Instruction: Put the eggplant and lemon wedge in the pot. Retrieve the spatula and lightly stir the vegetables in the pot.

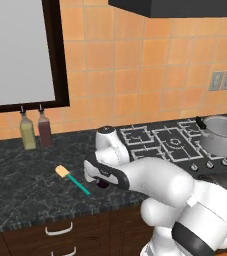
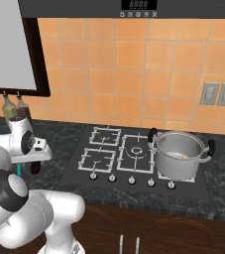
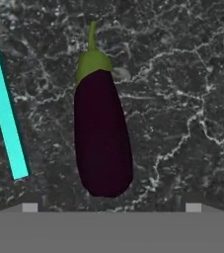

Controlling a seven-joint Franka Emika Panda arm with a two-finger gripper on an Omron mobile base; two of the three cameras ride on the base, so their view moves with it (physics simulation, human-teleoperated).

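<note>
1. Dark purple and glossy, the eggplant point(image 3: 102, 136) lies flat on the black marbled counter point(image 1: 20, 180), its green cap and stem pointing toward the top of the hand view.
2. Just beside it, apart from it, lies the spatula point(image 1: 73, 179): the teal handle runs alongside the eggplant in the hand view, and the tan head sits at the far end, toward the wall in the left base view.
3. Directly above the eggplant hangs the gripper point(image 1: 102, 184), pointing down at the counter; its jaws are spread wide and hold nothing, the two tips just showing at the bottom of the hand view on either side of the eggplant.
4. White arm segments fold forward from the base, with the forearm reaching left over the counter edge and the wrist bent downward.
5. Well to the right, the pot point(image 2: 179, 154) stands on the front right burner of the stove point(image 2: 109, 154), a small yellow piece inside.
6. Two bottles point(image 1: 36, 130) stand against the tiled wall.
</note>
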